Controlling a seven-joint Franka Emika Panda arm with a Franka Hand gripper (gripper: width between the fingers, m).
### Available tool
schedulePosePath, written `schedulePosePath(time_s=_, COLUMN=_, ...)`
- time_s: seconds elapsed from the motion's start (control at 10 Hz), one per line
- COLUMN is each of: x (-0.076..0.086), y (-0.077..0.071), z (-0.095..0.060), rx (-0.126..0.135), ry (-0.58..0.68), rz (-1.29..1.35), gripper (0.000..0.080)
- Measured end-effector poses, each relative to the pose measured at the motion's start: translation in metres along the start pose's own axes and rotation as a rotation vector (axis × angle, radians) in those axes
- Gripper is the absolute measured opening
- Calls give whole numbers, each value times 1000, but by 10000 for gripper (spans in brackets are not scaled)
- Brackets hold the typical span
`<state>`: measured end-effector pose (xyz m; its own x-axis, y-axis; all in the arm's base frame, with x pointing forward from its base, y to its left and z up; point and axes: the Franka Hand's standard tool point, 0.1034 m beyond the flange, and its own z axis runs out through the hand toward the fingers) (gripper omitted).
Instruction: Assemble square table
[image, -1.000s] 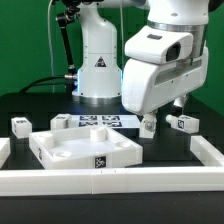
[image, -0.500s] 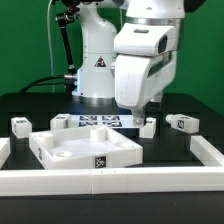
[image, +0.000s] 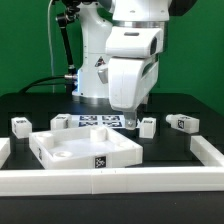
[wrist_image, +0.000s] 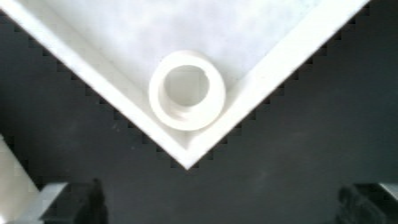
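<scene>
The square table (wrist_image: 134, 35)'s corner — a round socket (wrist_image: 187, 92) near its tip — against the dark tabletop (wrist_image: 311, 150).

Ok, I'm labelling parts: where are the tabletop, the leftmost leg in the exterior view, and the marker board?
tabletop (image: 88, 145): exterior view, on its top face.
leftmost leg (image: 20, 125): exterior view, on its tagged front.
marker board (image: 95, 122): exterior view, among its printed tags.

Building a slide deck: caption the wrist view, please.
Open gripper poised over one corner of the square tabletop, its round socket centred in view.
</scene>
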<state>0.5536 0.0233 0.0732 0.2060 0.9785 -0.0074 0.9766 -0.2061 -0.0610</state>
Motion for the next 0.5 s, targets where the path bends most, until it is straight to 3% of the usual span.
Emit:
schedulePosePath(time_s=0.1, x=-8, y=0, z=3, rx=-29, ry=8, rz=-175, gripper=649)
schedulePosePath(time_s=0.3, x=-24, y=-2, z=8, rx=-24, ry=5, rz=-412, gripper=649)
schedulePosePath(time_s=0.5, x=-27, y=-1, z=8, rx=-23, ry=-4, rz=-469, gripper=649)
